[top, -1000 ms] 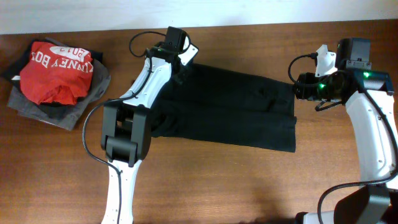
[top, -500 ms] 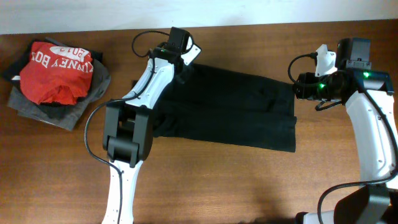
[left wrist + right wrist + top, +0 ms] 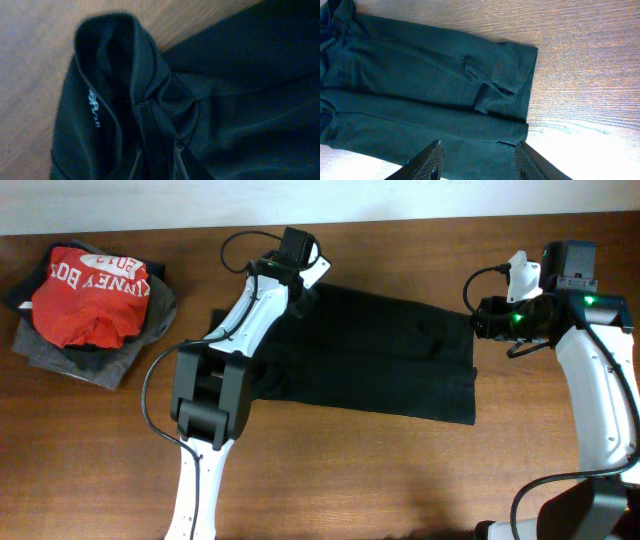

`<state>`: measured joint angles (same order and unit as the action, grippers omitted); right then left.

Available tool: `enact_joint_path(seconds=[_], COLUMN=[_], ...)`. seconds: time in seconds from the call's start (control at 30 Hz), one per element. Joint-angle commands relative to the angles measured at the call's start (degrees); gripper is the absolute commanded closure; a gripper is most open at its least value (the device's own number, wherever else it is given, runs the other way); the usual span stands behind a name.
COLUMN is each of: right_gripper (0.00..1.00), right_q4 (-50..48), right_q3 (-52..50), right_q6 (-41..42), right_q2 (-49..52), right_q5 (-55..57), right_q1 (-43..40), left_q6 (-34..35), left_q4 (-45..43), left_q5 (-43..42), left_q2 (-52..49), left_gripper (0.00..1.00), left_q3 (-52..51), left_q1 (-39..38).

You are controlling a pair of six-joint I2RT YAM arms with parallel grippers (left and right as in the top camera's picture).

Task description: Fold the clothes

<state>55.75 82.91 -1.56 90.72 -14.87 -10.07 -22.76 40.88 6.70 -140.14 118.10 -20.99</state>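
Clothes (image 3: 380, 355) lie mid-frame, seemingly folded lengthwise; further folds remain. Left gripper (image 3: 300, 288) at their upper-left corner, grip unclear. Right gripper (image 3: 479, 146) apart, empty.

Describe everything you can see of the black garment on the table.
The black garment is soft, plain dark fabric, lying mostly flat on the wooden table, folded into a long strip with layered edges at its right end. Its left end is bunched up, showing small pale lettering inside, under the left gripper. The right gripper stands open by the right edge.
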Motion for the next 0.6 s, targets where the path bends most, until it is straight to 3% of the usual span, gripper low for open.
enact_joint_path(seconds=[0.0,0.03,0.13,0.37,0.57], right_gripper=[0.49,0.50,0.49,0.50,0.50], right_q4=[-0.3,-0.3,-0.5,-0.7,-2.0], right_q3=[1.0,1.0,1.0,1.0,1.0], right_q6=[-0.2,-0.2,-0.2,-0.2,-0.2], right_q2=[-0.2,-0.2,0.4,3.0,7.3], right_q5=[0.5,0.5,0.5,0.3,0.3], right_q1=[0.0,0.0,0.0,0.3,1.1], left_q6=[0.0,0.0,3.0,9.4,9.9], left_q4=[0.5,0.5,-0.6,8.5,18.5], left_q5=[2.6,2.7,6.1,7.3,7.1], left_q2=[-2.7,-2.8,-2.8,-2.8,-2.8], left_gripper=[0.80,0.81,1.00,1.00,1.00], left_q3=[1.1,1.1,1.2,9.7,19.5], left_q1=[0.2,0.2,0.3,1.7,2.1])
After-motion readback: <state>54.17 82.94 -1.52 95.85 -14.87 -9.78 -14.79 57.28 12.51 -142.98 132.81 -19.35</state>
